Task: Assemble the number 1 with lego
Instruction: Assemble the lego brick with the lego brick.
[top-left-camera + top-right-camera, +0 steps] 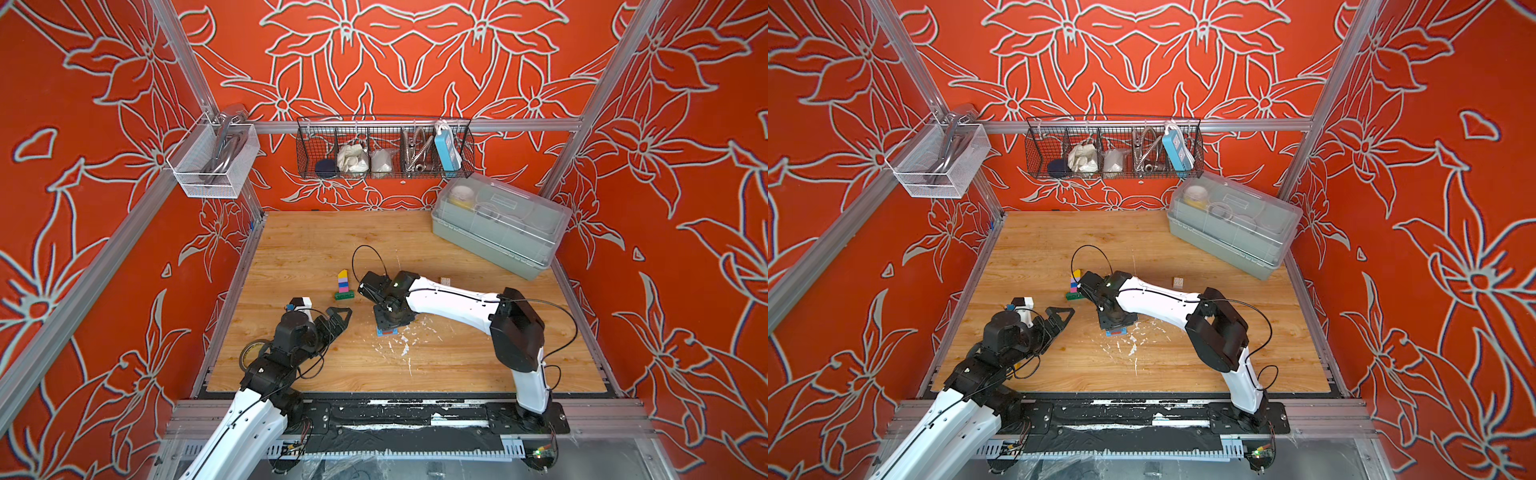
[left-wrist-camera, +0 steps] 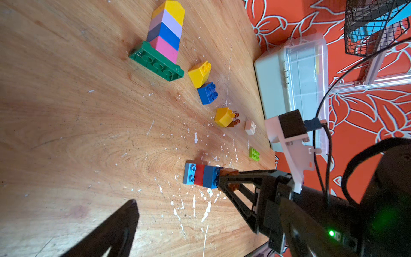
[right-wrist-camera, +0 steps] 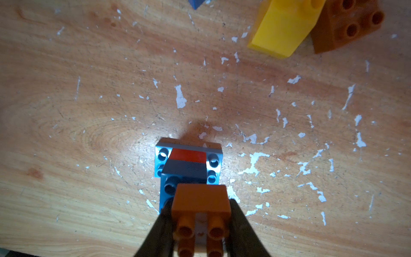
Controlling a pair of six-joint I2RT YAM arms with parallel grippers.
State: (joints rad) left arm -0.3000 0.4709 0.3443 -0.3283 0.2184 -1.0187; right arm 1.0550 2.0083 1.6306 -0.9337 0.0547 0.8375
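Two fingers of the right gripper (image 3: 200,211) were clamped on a brown brick (image 3: 201,198). It sat directly over a blue brick (image 3: 186,170), red brick (image 3: 189,154) and light blue plate (image 3: 161,155) stacked on the counter (image 3: 89,89). Top views hid all of that stack except a sliver of plate and red brick. The left gripper (image 1: 338,316) hovered with its jaws wide apart and empty. Only the left wrist view showed all the loose bricks: yellow (image 2: 199,73), blue (image 2: 208,93), white (image 2: 250,127), lime (image 2: 254,154). The green-based tower (image 1: 343,284) was farther out.
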